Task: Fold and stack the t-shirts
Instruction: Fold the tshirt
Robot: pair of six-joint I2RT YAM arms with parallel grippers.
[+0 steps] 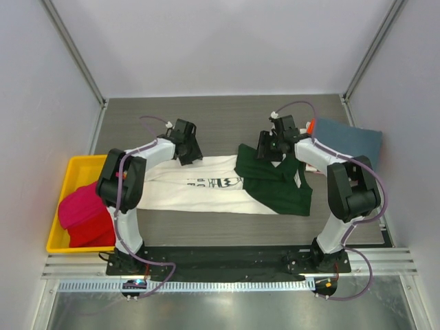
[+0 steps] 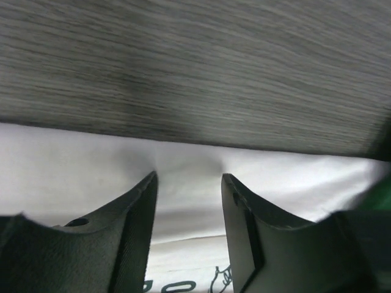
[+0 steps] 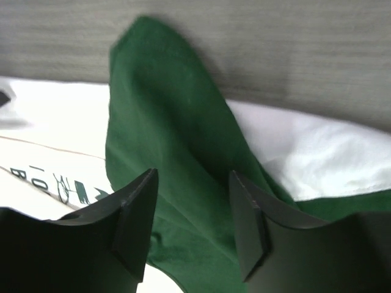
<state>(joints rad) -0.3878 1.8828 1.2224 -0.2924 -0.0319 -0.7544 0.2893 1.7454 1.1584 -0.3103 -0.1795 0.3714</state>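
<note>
Cream-white cotton is stretching across the middle of the table (image 1: 227,113): the cream-white t-shirt (image 1: 206,192) is lying flat, its chest print facing up. Its dark green sleeve (image 1: 278,189) is lying rumpled at the right end.

The left gripper (image 1: 190,158) is sitting low at the shirt's far edge. In the left wrist view its jaws are standing apart with nothing pinched, and the white hem is puckering just ahead of the fingertips (image 2: 149,183). The right gripper (image 1: 269,152) is hanging over the green sleeve, jaws likewise apart, with the green fold rising between them in its own camera.

The risks, as I'm judging them: the left jaws are sitting so near the hem that a pinch may be catching one layer only, or none. The right jaws may be taking the loose sleeve alone, so the body stays down and the fold goes crooked. Uneven lifting between the two arms would be skewing the whole shirt.

A red t-shirt (image 1: 82,213) is waiting in the yellow bin (image 1: 75,168), and a slate-blue t-shirt (image 1: 350,141) is lying at the far right.

As for writing, the black print is showing what look like a B and an O beside a small drawing. No whole word or brand is coming through.
</note>
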